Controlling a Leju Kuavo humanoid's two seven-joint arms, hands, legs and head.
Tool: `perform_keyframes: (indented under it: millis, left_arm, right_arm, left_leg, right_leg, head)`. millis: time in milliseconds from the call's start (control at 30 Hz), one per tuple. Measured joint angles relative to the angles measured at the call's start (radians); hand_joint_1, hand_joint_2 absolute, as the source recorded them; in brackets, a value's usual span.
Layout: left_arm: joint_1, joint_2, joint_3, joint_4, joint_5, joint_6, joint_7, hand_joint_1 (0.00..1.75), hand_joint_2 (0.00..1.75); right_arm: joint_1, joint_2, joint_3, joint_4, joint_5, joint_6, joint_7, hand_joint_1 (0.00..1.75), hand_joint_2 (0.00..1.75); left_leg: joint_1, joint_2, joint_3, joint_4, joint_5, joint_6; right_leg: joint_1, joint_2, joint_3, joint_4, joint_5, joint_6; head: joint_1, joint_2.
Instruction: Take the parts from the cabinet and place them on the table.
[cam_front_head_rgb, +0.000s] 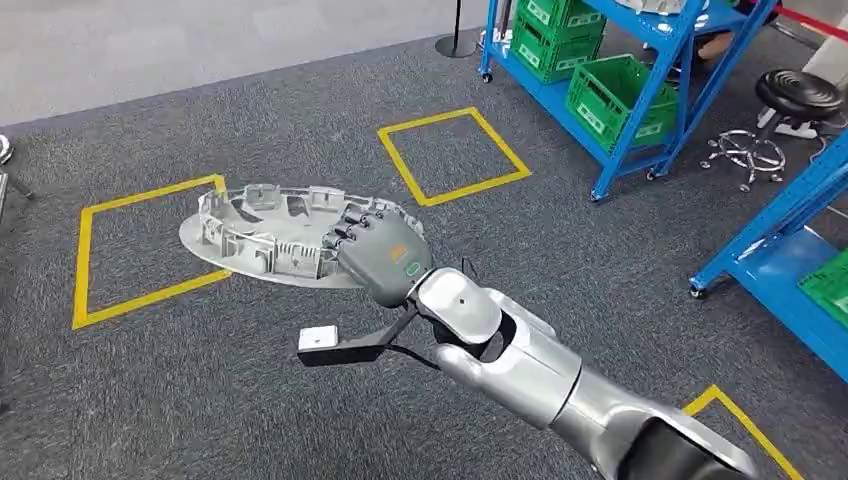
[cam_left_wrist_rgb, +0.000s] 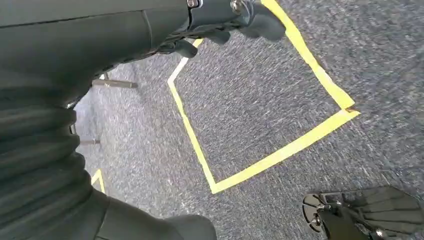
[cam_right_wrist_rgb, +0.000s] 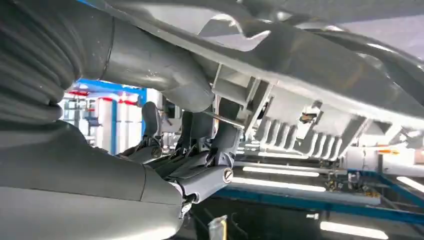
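A yellow tape square (cam_front_head_rgb: 150, 250) marks the grey carpet (cam_front_head_rgb: 250, 400) at left of the head view. At frame centre, the right hand (cam_front_head_rgb: 375, 255) grips an oval, ribbed grey plastic part (cam_front_head_rgb: 270, 235) by its rim, carried level above the floor. Blue shelving (cam_front_head_rgb: 640, 90) with green crates (cam_front_head_rgb: 610, 95) fills the upper right. The left hand's (cam_left_wrist_rgb: 225, 20) state cannot be told.

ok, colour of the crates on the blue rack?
Green, with a lattice pattern on the sides. The crates sit on the blue rack; head view shows them best.
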Motion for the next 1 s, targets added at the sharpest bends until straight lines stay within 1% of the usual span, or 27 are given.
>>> perform_keyframes:
  millis: [33, 67, 100, 133, 167, 200, 233, 267, 300, 333, 367, 400, 467, 500, 533, 567, 600, 633, 700, 733, 767, 833, 867, 900, 933, 967, 1000]
  left_arm:
    - [0.0, 0.0, 0.0, 0.0, 0.0, 0.0, 0.0, 0.0, 1.75]
    - [0.001, 0.0, 0.0, 0.0, 0.0, 0.0, 0.0, 0.0, 1.75]
    - [0.001, 0.001, 0.0, 0.0, 0.0, 0.0, 0.0, 0.0, 1.75]
    - [0.0, 0.002, 0.0, -0.001, 0.0, 0.0, 0.0, 0.0, 1.75]
    - [0.0, 0.002, 0.0, -0.001, -0.001, 0.0, -0.001, 0.0, 1.75]
    - [0.001, 0.002, 0.0, -0.001, -0.001, 0.0, -0.001, 0.0, 1.75]
    - [0.003, 0.002, 0.0, -0.001, -0.002, -0.001, -0.001, 0.0, 1.75]
    - [0.004, 0.003, 0.0, -0.001, -0.002, -0.002, -0.001, 0.0, 1.75]
    - [0.004, 0.003, 0.0, -0.001, -0.003, -0.003, -0.001, 0.0, 1.75]
    - [0.004, 0.003, 0.0, -0.001, -0.003, -0.003, -0.002, 0.0, 1.75]
    - [0.003, 0.003, 0.0, -0.001, -0.003, -0.003, -0.003, 0.0, 1.75]
    - [0.003, 0.002, -0.001, -0.001, -0.004, -0.006, -0.005, 0.0, 1.75]
    - [0.003, 0.003, -0.003, -0.001, -0.008, -0.006, -0.005, 0.0, 1.75]
    - [0.005, 0.003, -0.006, -0.001, -0.011, -0.007, -0.005, 0.0, 1.75]
    - [0.007, 0.003, -0.007, 0.0, -0.011, -0.007, -0.005, 0.0, 1.75]
    - [0.008, 0.003, -0.008, 0.0, -0.011, -0.007, -0.005, 0.0, 1.75]
    - [0.007, 0.003, -0.008, 0.0, -0.011, -0.007, -0.004, 0.0, 1.75]
    - [0.005, 0.001, -0.008, 0.0, -0.011, -0.007, -0.004, 0.0, 1.75]
    - [0.002, 0.0, -0.008, 0.0, -0.008, -0.007, 0.0, 0.0, 1.75]
    - [0.003, 0.0, -0.008, 0.0, -0.003, -0.007, 0.0, 0.0, 1.75]
    - [0.005, 0.0, -0.008, 0.0, -0.002, -0.007, 0.001, 0.0, 1.75]
    - [0.007, 0.001, -0.008, 0.0, 0.0, -0.005, 0.0, 0.0, 1.75]
    - [0.006, 0.002, -0.008, 0.0, 0.0, -0.005, -0.001, 0.0, 1.75]
    - [0.004, 0.001, -0.008, 0.0, 0.0, -0.004, -0.002, 0.0, 1.75]
    - [0.003, -0.002, -0.008, 0.0, 0.001, -0.004, -0.003, 0.0, 1.75]
    - [0.004, -0.002, -0.008, 0.0, 0.001, -0.004, -0.003, 0.0, 1.75]
    - [0.005, -0.002, -0.008, 0.0, 0.002, -0.004, -0.003, 0.0, 1.75]
  right_arm:
    - [-0.001, 0.0, 0.0, 0.0, 0.0, 0.0, 0.0, 1.75, 1.75]
    - [-0.001, -0.003, 0.0, 0.0, 0.0, 0.0, 0.0, 1.75, 1.75]
    - [-0.001, -0.004, 0.0, -0.001, 0.0, 0.0, -0.001, 1.75, 1.75]
    - [0.0, -0.007, 0.0, -0.001, 0.0, -0.001, 0.0, 1.75, 1.75]
    - [0.002, -0.01, 0.0, -0.001, 0.0, 0.0, 0.003, 1.75, 1.75]
    - [0.005, -0.012, 0.0, -0.001, 0.0, 0.0, 0.005, 1.75, 1.75]
    - [0.009, -0.013, 0.0, -0.001, 0.0, 0.0, 0.008, 1.75, 1.75]
    - [0.012, -0.013, 0.0, -0.001, 0.0, 0.001, 0.011, 1.75, 1.75]
    - [0.013, -0.014, 0.0, -0.001, 0.0, 0.002, 0.013, 1.75, 1.75]
    - [0.012, -0.014, 0.0, -0.002, 0.0, 0.002, 0.014, 1.75, 1.75]
    - [0.012, -0.015, 0.0, -0.004, 0.001, 0.002, 0.016, 1.75, 1.75]
    - [0.01, -0.015, 0.0, -0.005, 0.002, 0.003, 0.02, 1.75, 1.75]
    - [0.007, -0.015, 0.0, -0.013, 0.005, 0.005, 0.025, 1.75, 1.75]
    - [0.006, -0.015, 0.0, -0.015, 0.007, 0.008, 0.031, 1.75, 1.75]
    - [0.007, -0.015, 0.0, -0.021, 0.008, 0.012, 0.035, 1.75, 1.75]
    - [0.007, -0.015, 0.0, -0.027, 0.01, 0.015, 0.037, 1.75, 1.75]
    - [0.007, -0.015, 0.0, -0.031, 0.01, 0.016, 0.038, 1.75, 1.75]
    - [0.008, -0.016, -0.001, -0.034, 0.009, 0.013, 0.036, 1.75, 1.75]
    - [0.019, -0.022, -0.003, -0.034, 0.006, 0.005, 0.025, 1.75, 1.75]
    - [0.026, -0.024, -0.003, -0.034, 0.004, 0.002, 0.022, 1.75, 1.75]
    - [0.032, -0.025, -0.003, -0.034, 0.002, 0.002, 0.02, 1.75, 1.75]
    - [0.032, -0.026, -0.003, -0.034, 0.002, 0.003, 0.019, 1.75, 1.75]
    - [0.028, -0.026, -0.003, -0.034, 0.002, 0.006, 0.019, 1.75, 1.75]
    - [0.022, -0.026, -0.003, -0.034, 0.002, 0.008, 0.019, 1.75, 1.75]
    - [0.017, -0.026, -0.004, -0.034, 0.002, 0.011, 0.019, 1.75, 1.75]
    - [0.011, -0.026, -0.004, -0.034, 0.002, 0.013, 0.018, 1.75, 1.75]
    - [0.009, -0.025, -0.004, -0.034, 0.002, 0.013, 0.017, 1.75, 1.75]
  left_leg:
    - [0.002, -0.011, 0.002, -0.004, 0.004, 0.009]
    - [0.006, -0.02, 0.002, -0.006, 0.007, 0.014]
    - [0.007, -0.031, 0.0, -0.006, 0.009, 0.02]
    - [0.006, -0.04, -0.002, -0.006, 0.01, 0.024]
    - [0.004, -0.054, -0.005, -0.005, 0.012, 0.027]
    - [0.002, -0.068, -0.007, -0.005, 0.013, 0.027]
    - [0.002, -0.081, -0.008, -0.005, 0.014, 0.027]
    - [0.002, -0.094, -0.009, -0.005, 0.015, 0.026]
    - [0.002, -0.108, -0.009, -0.004, 0.017, 0.025]
    - [0.002, -0.122, -0.009, -0.004, 0.019, 0.022]
    - [0.004, -0.132, -0.009, -0.003, 0.021, 0.019]
    - [0.003, -0.139, -0.013, -0.003, 0.024, 0.011]
    - [0.007, -0.157, -0.019, -0.007, 0.033, -0.003]
    - [0.01, -0.164, -0.02, -0.012, 0.037, -0.01]
    - [0.008, -0.175, -0.022, -0.018, 0.041, -0.019]
    - [0.009, -0.15, -0.03, -0.008, 0.036, -0.017]
    - [0.001, -0.098, -0.04, 0.018, 0.011, -0.019]
    - [0.001, -0.073, -0.064, 0.073, -0.026, -0.022]
    - [0.003, -0.057, -0.127, 0.225, -0.097, -0.03]
    - [0.003, -0.055, -0.144, 0.271, -0.107, -0.033]
    - [0.003, -0.054, -0.137, 0.265, -0.095, -0.034]
    - [0.003, -0.04, -0.062, 0.142, -0.032, -0.035]
    - [0.003, -0.013, -0.009, 0.05, 0.001, -0.034]
    - [-0.004, 0.036, 0.014, -0.001, -0.014, -0.029]
    - [-0.005, 0.031, 0.017, -0.005, -0.004, -0.013]
    - [-0.004, 0.012, 0.013, -0.002, -0.002, -0.005]
    - [-0.005, 0.004, 0.01, -0.002, 0.0, -0.001]
  right_leg:
    - [-0.002, -0.007, 0.001, 0.002, -0.005, 0.007]
    - [-0.01, 0.036, -0.005, 0.019, -0.018, 0.017]
    - [-0.012, 0.079, -0.024, 0.064, -0.051, 0.02]
    - [-0.014, 0.098, -0.059, 0.142, -0.093, 0.021]
    - [-0.015, 0.104, -0.1, 0.227, -0.13, 0.022]
    - [-0.015, 0.104, -0.134, 0.294, -0.15, 0.022]
    - [-0.015, 0.105, -0.149, 0.317, -0.147, 0.02]
    - [-0.015, 0.106, -0.138, 0.292, -0.121, 0.017]
    - [-0.015, 0.11, -0.106, 0.224, -0.079, 0.012]
    - [-0.016, 0.121, -0.058, 0.128, -0.031, 0.007]
    - [-0.017, 0.142, -0.019, 0.051, 0.0, 0.003]
    - [-0.016, 0.175, -0.007, 0.018, -0.015, 0.004]
    - [-0.008, 0.16, -0.009, 0.011, -0.004, -0.001]
    - [-0.003, 0.153, -0.009, 0.012, -0.003, -0.006]
    - [-0.006, 0.142, -0.003, 0.005, 0.004, -0.015]
    - [-0.013, 0.126, 0.0, -0.007, 0.013, -0.024]
    - [-0.012, 0.119, 0.001, -0.01, 0.016, -0.029]
    - [-0.011, 0.108, -0.001, -0.01, 0.017, -0.036]
    - [-0.008, 0.082, -0.003, -0.009, 0.015, -0.038]
    - [-0.008, 0.07, -0.004, -0.009, 0.015, -0.038]
    - [-0.008, 0.059, -0.004, -0.009, 0.015, -0.038]
    - [-0.009, 0.038, -0.005, -0.006, 0.014, -0.036]
    - [-0.009, 0.03, -0.005, -0.002, 0.011, -0.031]
    - [-0.004, 0.022, -0.006, 0.004, 0.007, -0.025]
    - [0.003, 0.018, -0.009, 0.009, 0.003, -0.02]
    - [0.005, 0.01, -0.009, 0.009, 0.004, -0.017]
    - [0.006, 0.001, -0.008, 0.008, 0.005, -0.014]
  head:
    - [-0.002, 0.0]
    - [0.0, 0.0]
    - [0.002, 0.0]
    - [0.003, 0.0]
    - [0.004, 0.0]
    - [0.003, 0.0]
    - [0.004, 0.0]
    - [0.003, 0.0]
    - [0.004, 0.0]
    - [0.004, 0.0]
    - [0.004, 0.0]
    - [0.002, 0.0]
    - [0.004, 0.0]
    - [0.005, 0.0]
    - [0.005, 0.0]
    - [0.005, 0.0]
    - [0.0, 0.0]
    - [-0.001, 0.0]
    - [0.0, 0.0]
    - [-0.001, 0.0]
    - [0.0, 0.0]
    - [-0.001, 0.0]
    - [0.0, 0.0]
    - [-0.001, 0.0]
    - [0.001, 0.0]
    - [0.003, 0.0]
    - [0.002, 0.0]
